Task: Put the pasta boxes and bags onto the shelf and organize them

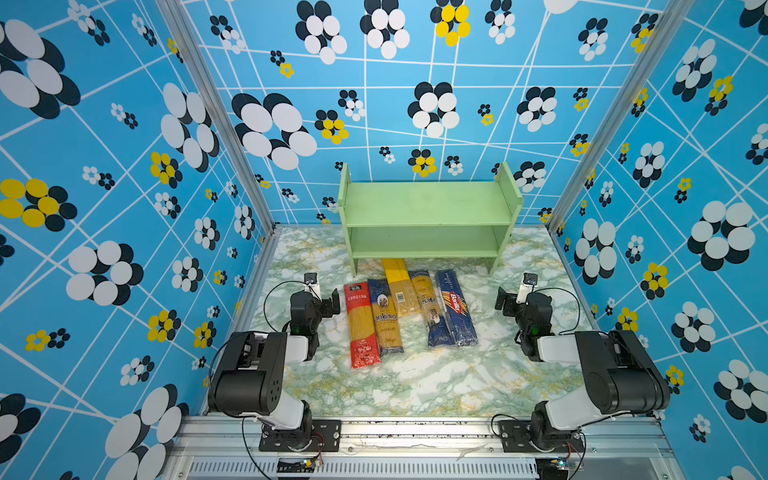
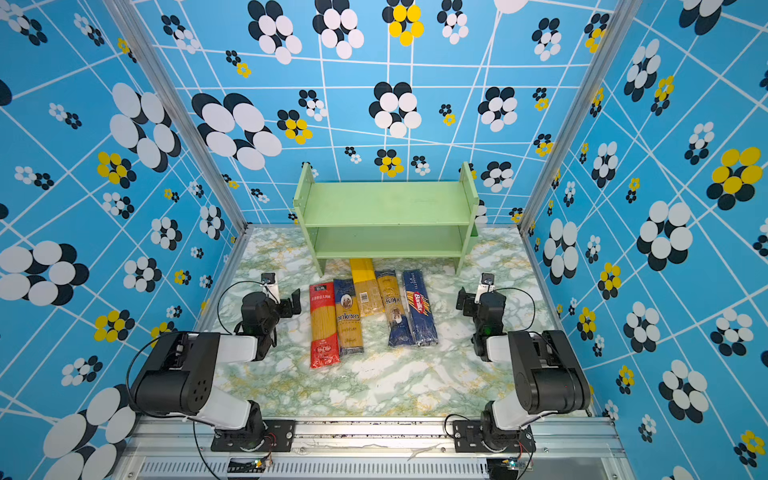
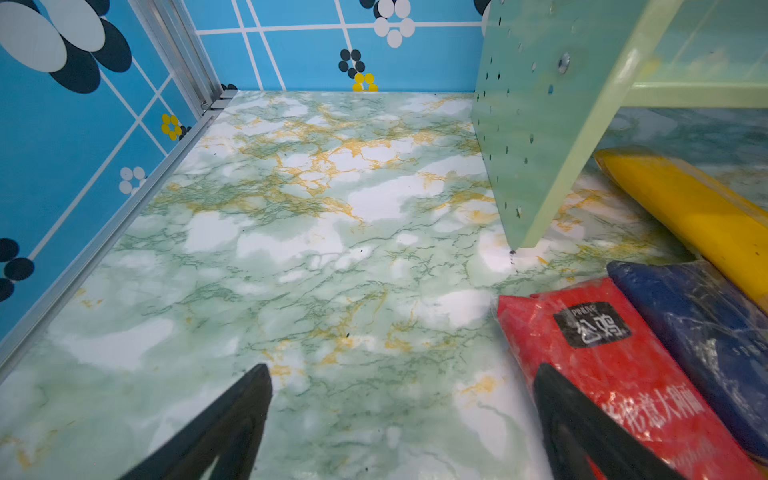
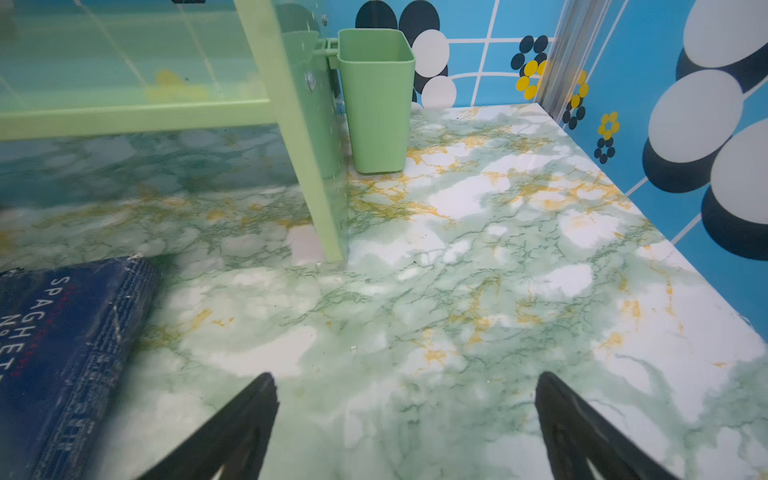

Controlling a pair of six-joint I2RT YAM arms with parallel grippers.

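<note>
Several long spaghetti packs lie side by side on the marble tabletop in front of the shelf [image 1: 428, 203] [image 2: 386, 203], whose two tiers hold nothing. From left: a red-ended bag [image 1: 360, 326] [image 3: 602, 365], a blue-and-yellow bag [image 1: 384, 318], a plain yellow bag [image 1: 398, 286] [image 3: 685, 208], another blue-and-yellow bag [image 1: 430, 307], and the dark blue Barilla box [image 1: 456, 307] [image 4: 62, 353]. My left gripper [image 1: 328, 305] [image 3: 401, 370] hangs open just left of the red-ended bag. Right of the box, my right gripper [image 1: 505, 301] [image 4: 405, 376] is open too. Neither holds anything.
A small green cup [image 4: 376, 104] hangs on the outside of the shelf's right side panel [image 4: 307, 145]. Patterned blue walls with metal posts close in the table on three sides. Bare marble [image 1: 436, 382] stretches between the packs and the arm bases.
</note>
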